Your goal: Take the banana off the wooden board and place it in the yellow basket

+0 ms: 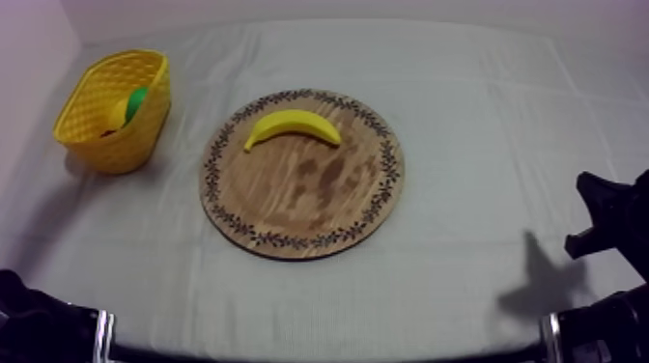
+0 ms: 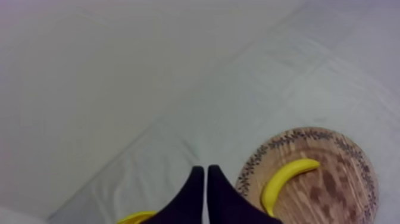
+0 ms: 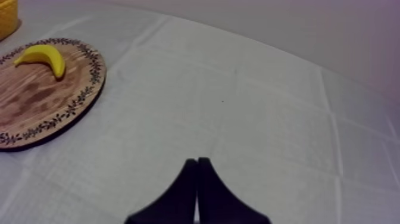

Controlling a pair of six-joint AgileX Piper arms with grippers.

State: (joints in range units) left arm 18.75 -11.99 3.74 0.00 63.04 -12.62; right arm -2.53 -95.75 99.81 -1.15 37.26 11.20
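Observation:
The yellow banana (image 1: 293, 125) lies curved on the far part of the round wooden board (image 1: 301, 208) at the table's middle. The yellow basket (image 1: 106, 135) stands at the far left, apart from the board. My right gripper (image 1: 599, 214) rests low at the right edge, well away from the board. In the right wrist view its fingers (image 3: 197, 170) lie together as a narrow wedge over bare cloth, with the banana (image 3: 43, 55) and board (image 3: 53, 101) far off. My left gripper (image 2: 205, 174) is shut on nothing, the banana (image 2: 287, 179) and board (image 2: 339, 190) well below it.
Inside the basket lie a yellowish toy fruit (image 1: 118, 114) and something green (image 1: 138, 99); I cannot tell their kind. My left arm (image 1: 34, 323) is raised well above the table. Open cloth (image 1: 502, 125) spreads to the right of the board.

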